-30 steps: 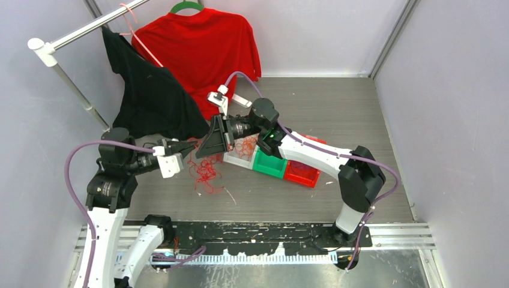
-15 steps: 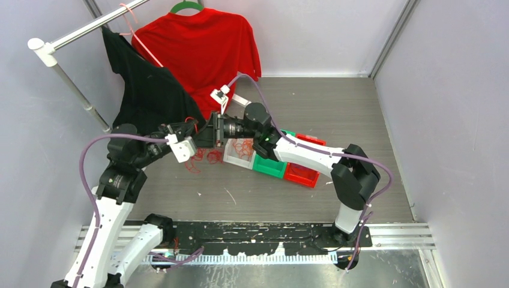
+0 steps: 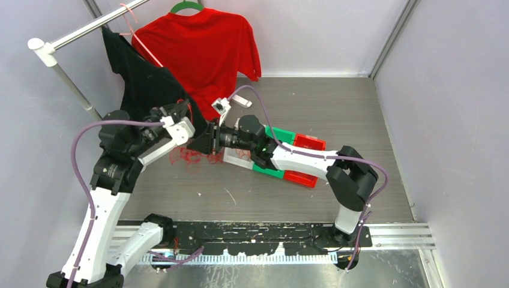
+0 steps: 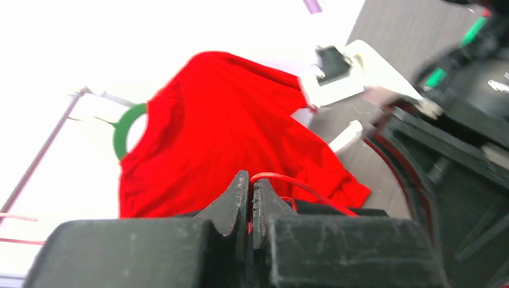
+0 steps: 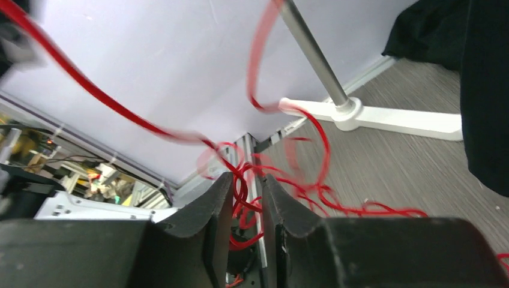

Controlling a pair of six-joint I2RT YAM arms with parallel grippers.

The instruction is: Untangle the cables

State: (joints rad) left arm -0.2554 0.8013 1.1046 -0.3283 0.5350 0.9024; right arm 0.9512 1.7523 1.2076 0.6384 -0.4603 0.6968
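The cables (image 3: 183, 157) are a loose clump of thin red wires on the grey floor, just left of the bins. My left gripper (image 3: 180, 111) is lifted above the clump, close to the black shirt. In the left wrist view it (image 4: 251, 180) is shut on a single red wire (image 4: 280, 176) that arches out over its right finger. My right gripper (image 3: 195, 146) is well above the clump. In the right wrist view its jaws (image 5: 247, 180) stand a narrow gap apart, with several red strands (image 5: 240, 195) running loosely through the gap.
A row of white (image 3: 237, 158), green (image 3: 281, 134) and red (image 3: 307, 143) bins lies under the right arm. A red shirt (image 3: 201, 48) and a black shirt (image 3: 147, 90) hang on a rack (image 3: 72, 84) at the back left. The rack's white foot (image 5: 384, 119) stands on the floor.
My left gripper has risen and moved back toward the shirts, pulling red wire up. The right gripper has shifted left and down toward the clump, and its jaws have parted.
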